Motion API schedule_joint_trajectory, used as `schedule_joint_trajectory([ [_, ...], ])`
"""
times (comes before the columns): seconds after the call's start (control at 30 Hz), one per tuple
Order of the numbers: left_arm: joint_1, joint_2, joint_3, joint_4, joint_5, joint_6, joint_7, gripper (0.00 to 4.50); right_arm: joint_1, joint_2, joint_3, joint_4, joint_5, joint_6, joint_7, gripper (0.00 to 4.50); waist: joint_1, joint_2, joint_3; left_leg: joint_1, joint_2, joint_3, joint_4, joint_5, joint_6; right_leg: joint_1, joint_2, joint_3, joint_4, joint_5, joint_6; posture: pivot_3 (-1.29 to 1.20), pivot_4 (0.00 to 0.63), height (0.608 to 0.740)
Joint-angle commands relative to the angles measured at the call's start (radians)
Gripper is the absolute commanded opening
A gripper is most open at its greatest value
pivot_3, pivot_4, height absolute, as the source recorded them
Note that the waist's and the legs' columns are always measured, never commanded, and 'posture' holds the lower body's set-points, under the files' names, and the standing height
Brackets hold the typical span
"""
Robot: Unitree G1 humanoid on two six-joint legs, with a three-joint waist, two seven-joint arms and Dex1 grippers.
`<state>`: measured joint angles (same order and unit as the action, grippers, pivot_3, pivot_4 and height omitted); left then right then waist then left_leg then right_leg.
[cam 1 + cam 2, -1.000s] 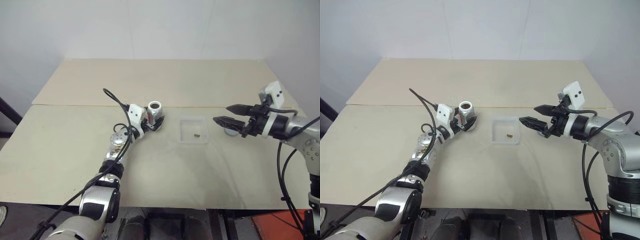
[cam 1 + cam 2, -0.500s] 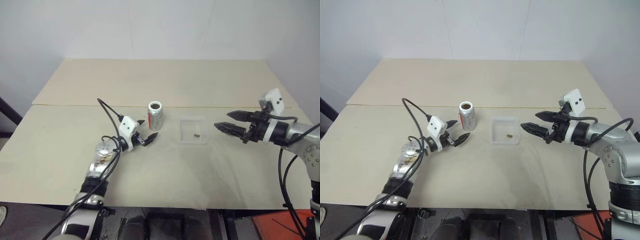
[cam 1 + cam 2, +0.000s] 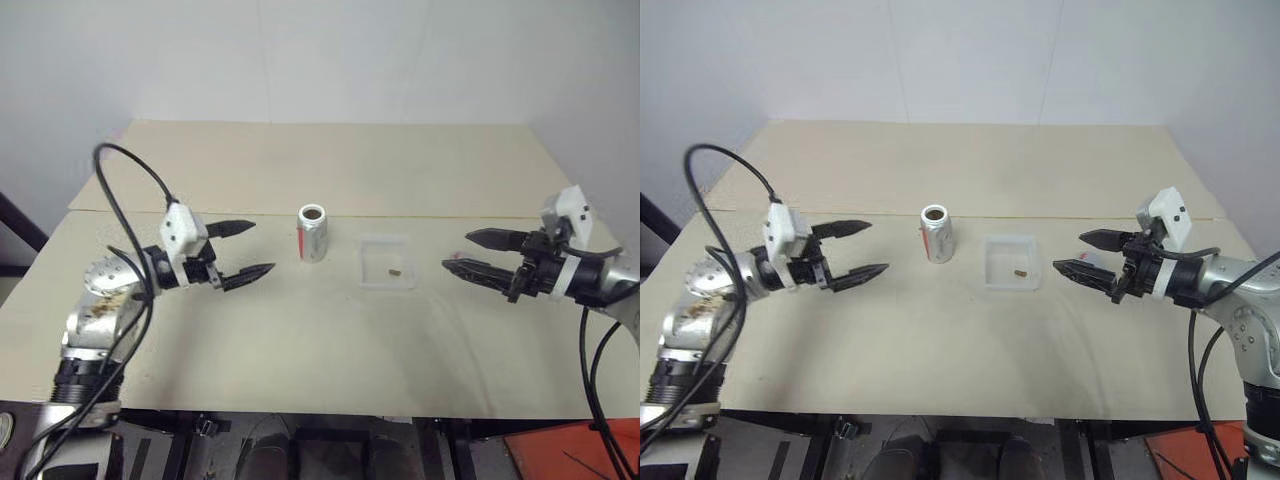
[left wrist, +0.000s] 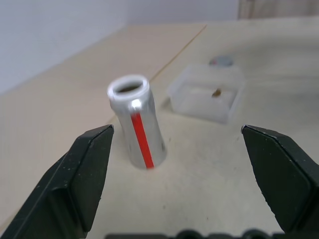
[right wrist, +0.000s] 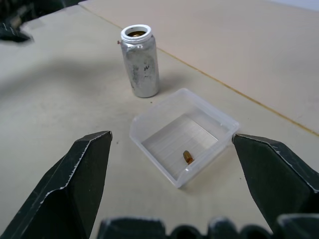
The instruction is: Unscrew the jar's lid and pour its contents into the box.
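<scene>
Standing silvery jar (image 3: 313,233), lidless, red-striped

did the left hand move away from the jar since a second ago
Yes. The left hand has let go and pulled back toward the robot's left, leaving the jar upright beside the box.

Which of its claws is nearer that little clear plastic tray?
Right. The right gripper is just right of the clear plastic tray; the left gripper is beyond the silvery jar.
</scene>
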<state>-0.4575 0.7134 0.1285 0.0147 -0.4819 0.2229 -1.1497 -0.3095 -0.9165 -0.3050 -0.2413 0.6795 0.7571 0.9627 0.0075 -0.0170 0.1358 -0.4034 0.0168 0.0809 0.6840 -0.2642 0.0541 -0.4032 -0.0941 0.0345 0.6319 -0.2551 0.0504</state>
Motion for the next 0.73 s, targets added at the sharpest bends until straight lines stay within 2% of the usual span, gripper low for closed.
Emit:
schedule_joint_trajectory([
  [0.03, -0.030, 0.044, 0.027, -0.033, -0.062, 0.027, -0.072, 4.46, -0.010, -0.030, -0.025, 0.007, -0.007, -0.045, 0.035, 4.50, -0.001, 0.000, 0.000, 0.000, 0.000, 0.000, 0.000, 0.000, 0.000, 0.000, 0.000, 0.000, 0.000, 0.000, 0.000, 0.00, 0.150, 0.740],
  [0.33, -0.041, 0.097, -0.001, -0.025, -0.033, 0.057, -0.132, 4.46, 0.015, -0.062, -0.029, 0.033, -0.047, -0.090, 0.079, 4.50, -0.001, 0.000, 0.000, -0.001, 0.000, 0.001, -0.001, 0.000, 0.000, 0.000, 0.001, 0.000, 0.000, 0.000, 0.000, 0.00, 0.150, 0.740],
  [0.73, -0.040, 0.081, -0.006, -0.026, -0.022, 0.056, -0.097, 4.46, 0.065, -0.078, -0.070, 0.015, -0.045, -0.104, 0.090, 4.50, 0.001, 0.000, 0.000, -0.001, 0.000, 0.001, -0.001, 0.000, 0.000, -0.001, 0.000, 0.000, 0.000, 0.000, 0.000, 0.00, 0.150, 0.740],
])
